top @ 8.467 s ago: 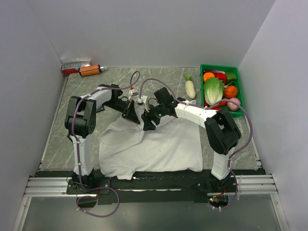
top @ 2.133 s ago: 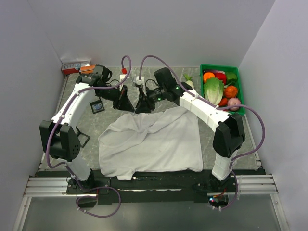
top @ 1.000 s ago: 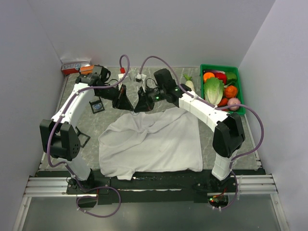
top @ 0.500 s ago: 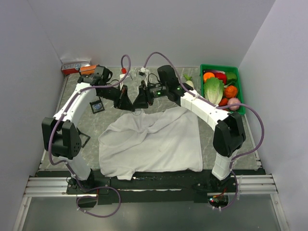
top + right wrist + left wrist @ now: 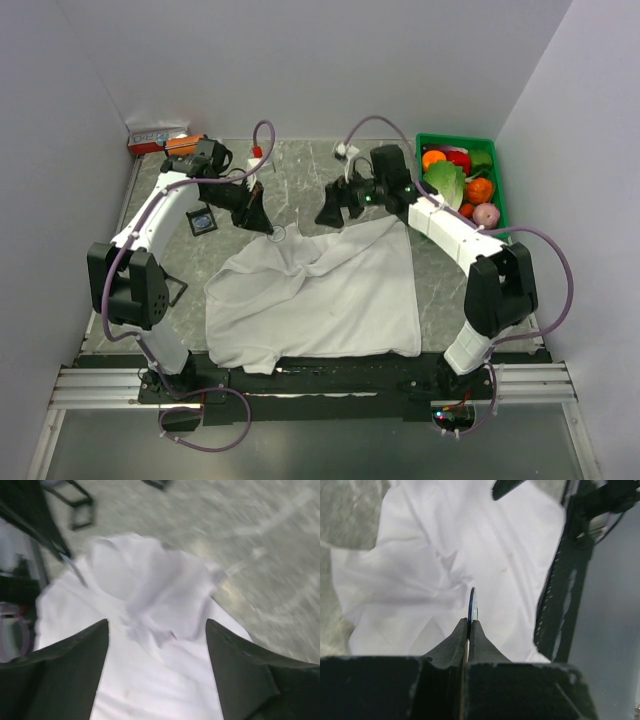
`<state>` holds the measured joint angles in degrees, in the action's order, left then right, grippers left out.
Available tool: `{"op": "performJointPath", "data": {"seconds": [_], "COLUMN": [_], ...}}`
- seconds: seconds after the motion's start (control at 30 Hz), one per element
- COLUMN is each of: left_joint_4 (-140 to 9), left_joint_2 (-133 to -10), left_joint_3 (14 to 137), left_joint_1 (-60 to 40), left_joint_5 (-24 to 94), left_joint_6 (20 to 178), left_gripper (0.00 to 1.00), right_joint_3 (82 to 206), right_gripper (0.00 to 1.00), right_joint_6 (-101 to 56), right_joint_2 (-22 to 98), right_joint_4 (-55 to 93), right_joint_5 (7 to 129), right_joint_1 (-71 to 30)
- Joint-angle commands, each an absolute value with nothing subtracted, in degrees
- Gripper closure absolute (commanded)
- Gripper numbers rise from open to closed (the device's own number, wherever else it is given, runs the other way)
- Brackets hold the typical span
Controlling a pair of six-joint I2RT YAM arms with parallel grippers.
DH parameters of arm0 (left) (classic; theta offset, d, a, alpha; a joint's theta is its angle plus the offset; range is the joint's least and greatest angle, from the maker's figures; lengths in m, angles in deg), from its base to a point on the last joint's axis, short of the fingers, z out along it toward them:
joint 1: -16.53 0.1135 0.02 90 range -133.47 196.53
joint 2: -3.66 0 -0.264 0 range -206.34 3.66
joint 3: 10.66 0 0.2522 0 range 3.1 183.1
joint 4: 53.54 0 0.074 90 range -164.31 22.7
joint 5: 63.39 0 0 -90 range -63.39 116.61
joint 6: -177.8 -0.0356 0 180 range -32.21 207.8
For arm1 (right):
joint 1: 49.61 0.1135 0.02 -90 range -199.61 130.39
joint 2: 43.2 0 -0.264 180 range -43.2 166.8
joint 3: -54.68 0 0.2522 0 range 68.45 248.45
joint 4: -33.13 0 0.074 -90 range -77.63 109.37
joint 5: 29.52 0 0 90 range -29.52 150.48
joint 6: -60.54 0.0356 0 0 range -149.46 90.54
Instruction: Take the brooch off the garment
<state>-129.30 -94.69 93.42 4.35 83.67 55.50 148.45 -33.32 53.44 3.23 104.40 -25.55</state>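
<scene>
Left wrist view: the left gripper (image 5: 469, 622) has its two dark fingers pressed together on the brooch (image 5: 473, 602). The brooch shows edge-on as a thin blue-rimmed sliver standing up out of the tips. Beyond it lies the garment (image 5: 445, 555), white and rumpled, with a knot of folds left of the disc. Whether the disc's far edge touches the cloth cannot be told from here. Grey table (image 5: 345, 510) shows at the left, and a black rail (image 5: 560, 595) runs down the right side.

Right wrist view, somewhat blurred: the right gripper (image 5: 156, 625) has its jaws wide apart with nothing between them. The shirt's neck end lies under the gap, and its neck opening is on the left. A black square frame (image 5: 80, 502) sits on the table at the far left.

Top view: the shirt is spread over the near middle of the table, its neck end toward the far side. The left gripper (image 5: 264, 222) points down just at the shirt's far-left edge, beside the neck. The right gripper (image 5: 328, 212) hangs near the shirt's far edge, right of the left one and well apart from it. A green bin (image 5: 497, 170) of vegetables stands at the far right. The brooch is too small to make out surely in this view.
</scene>
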Motion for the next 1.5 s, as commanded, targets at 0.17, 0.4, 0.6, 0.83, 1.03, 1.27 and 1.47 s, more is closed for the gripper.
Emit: {"op": "performJointPath", "data": {"seconds": [0.17,0.4,0.6,0.83,1.03,1.27,1.47], "left_joint_4": [-134.0,-130.3,-127.0,-121.3,-117.2,-116.4,-117.8], "left_joint_2": [-87.8,-83.0,-80.5,-82.0,-85.2,-86.1,-86.3], "left_joint_3": [86.7,76.7,70.6,68.0,68.1,66.2,65.1], "left_joint_1": [7.6,15.1,19.9,20.8,20.8,20.8,20.8], "left_joint_5": [62.3,41.2,24.6,14.1,11.8,11.3,13.2], "left_joint_6": [53.0,59.9,59.1,57.4,57.5,54.7,55.0], "left_gripper": [0.99,0.99,0.99,0.99,0.99,0.99,0.99], "right_joint_3": [137.5,138.8,141.7,142.1,140.9,140.6,140.7], "right_gripper": [0.00,0.00,0.00,0.00,0.00,0.00,0.00], "right_joint_6": [-36.8,-34.4,-33.8,-33.7,-33.8,-34.1,-34.2], "right_joint_2": [45.9,48.5,51.9,52.5,51.9,51.6,52.3], "right_joint_4": [2.8,3.4,3.9,3.8,3.9,4.0,3.8], "right_joint_5": [81.7,84.2,84.3,85.4,85.9,85.6,85.8], "right_joint_1": [-24.7,-24.6,-24.6,-24.4,-24.3,-24.1,-24.2]}}
